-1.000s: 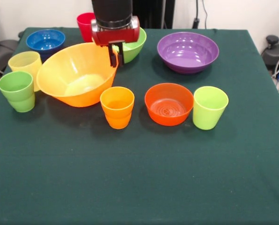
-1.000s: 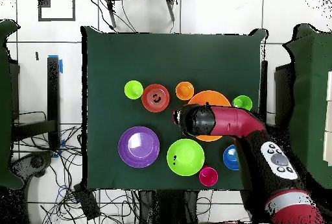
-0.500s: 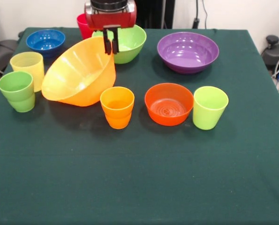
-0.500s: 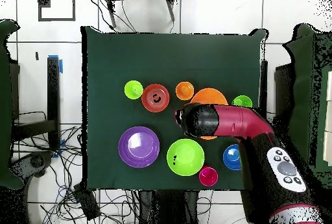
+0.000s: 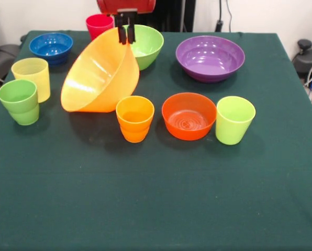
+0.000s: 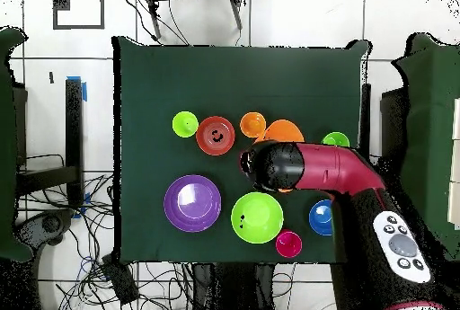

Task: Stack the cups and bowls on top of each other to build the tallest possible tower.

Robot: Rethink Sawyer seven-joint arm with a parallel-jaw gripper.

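Under tool [image 5: 125, 34], orange bowl [image 5: 100, 73] tilted leftward

Crimson arm [image 6: 337, 170] — black wrist, grey button pad [image 6: 402, 248].

A robotics lab: a table [image 6: 144, 100] draped in dark green cloth stands on a pale tiled floor [image 6: 296, 19] marked with tape, and loose cables [image 6: 135, 275] trail past its corner. A red robot arm [image 6: 346, 176] reaches over one edge beneath a fixed overhead camera.
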